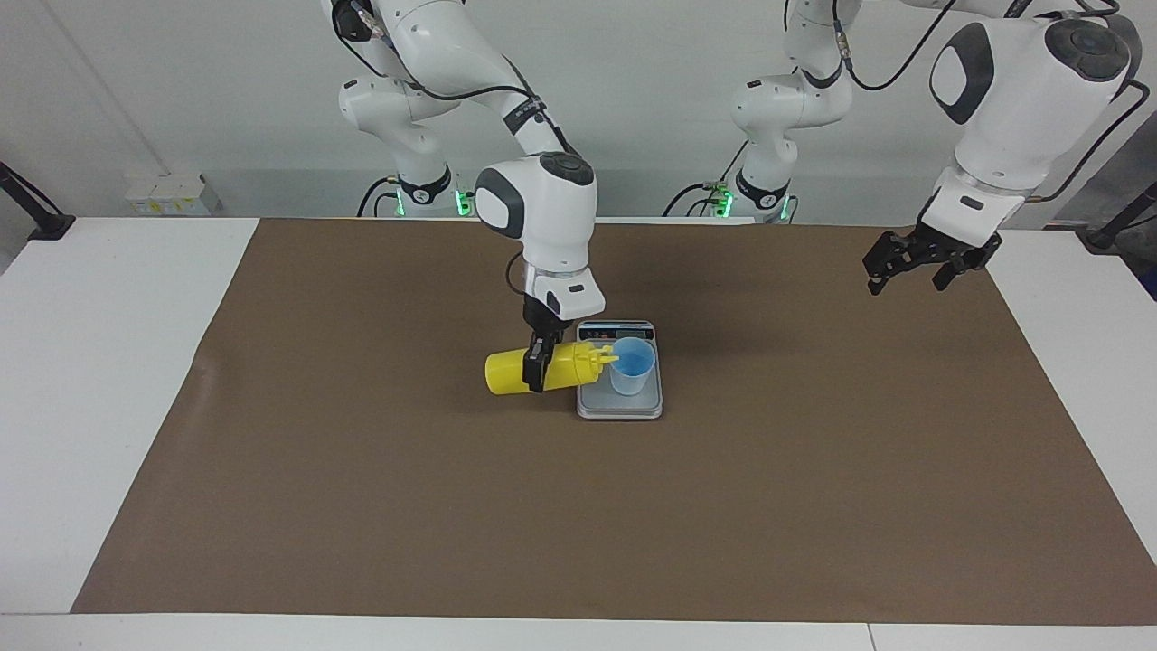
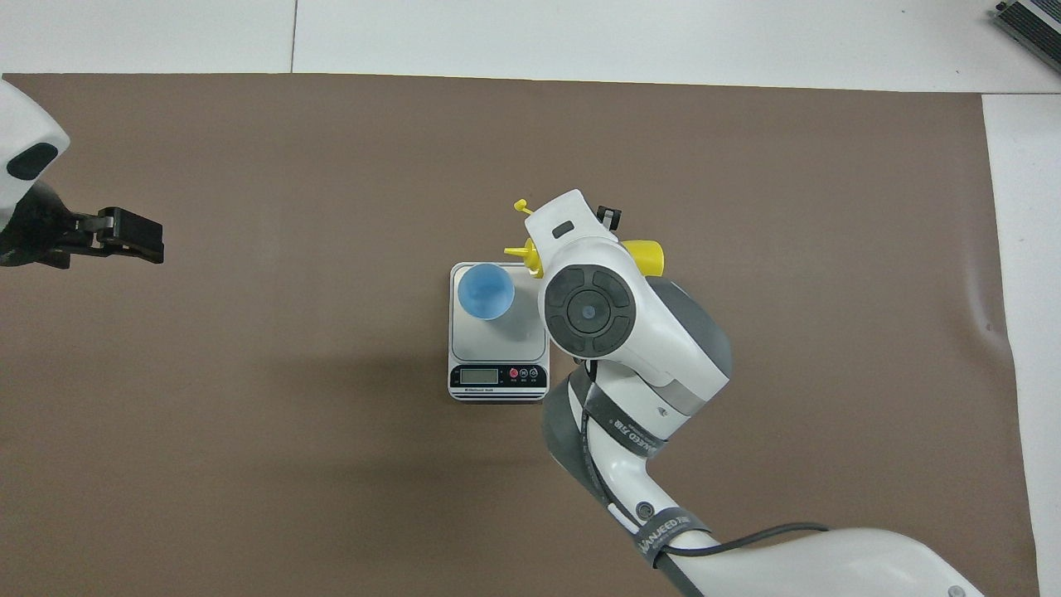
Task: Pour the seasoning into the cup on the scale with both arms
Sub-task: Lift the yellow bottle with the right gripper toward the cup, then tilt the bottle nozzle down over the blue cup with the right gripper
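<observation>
The yellow seasoning bottle (image 1: 515, 372) hangs on its side well above the mat, my right gripper (image 1: 537, 365) shut around its middle. Its nozzle (image 1: 610, 358) points at the rim of the light-blue cup (image 1: 631, 366). The cup stands upright on the silver-grey scale (image 1: 597, 403), at the end away from its display. In the overhead view the right arm's wrist covers most of the bottle (image 2: 645, 256); the nozzle (image 2: 515, 249) and tethered cap stick out beside the cup (image 2: 485, 291), and the scale (image 2: 498, 377) lies below it. My left gripper (image 1: 908, 269) waits open in the air over the mat's edge at the left arm's end (image 2: 133, 236).
A brown mat (image 1: 362, 506) covers most of the white table (image 1: 81, 380). A small white box (image 1: 167, 194) sits at the table's edge near the wall at the right arm's end.
</observation>
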